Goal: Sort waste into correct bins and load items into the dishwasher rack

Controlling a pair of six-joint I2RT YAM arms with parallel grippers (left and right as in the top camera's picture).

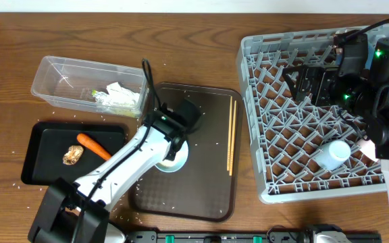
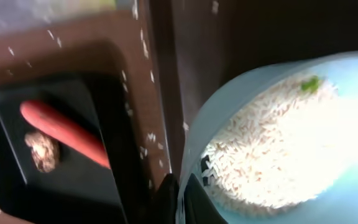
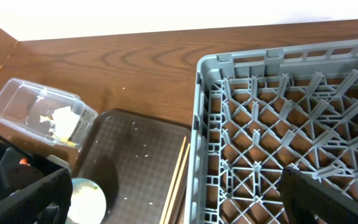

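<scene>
The light blue cup [image 2: 216, 112] of rice [image 2: 272, 143], over the brown serving tray [image 1: 208, 135], has its rim pinched in the closed left end effector [image 2: 180, 198], while the black tray [image 1: 42, 145] holds carrot [image 1: 93, 146] and brown lump [image 1: 73, 155], the clear tub [image 1: 59, 74] crumpled paper [image 1: 123, 93], and the rack [image 1: 250, 121] a white bowl [image 1: 334, 154], with the right end effector [image 1: 304, 82] wide open and empty above it.

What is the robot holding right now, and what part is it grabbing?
The left gripper holds the light blue cup of rice, jaws shut on its rim. The right gripper is open above the dishwasher rack, holding nothing.
</scene>
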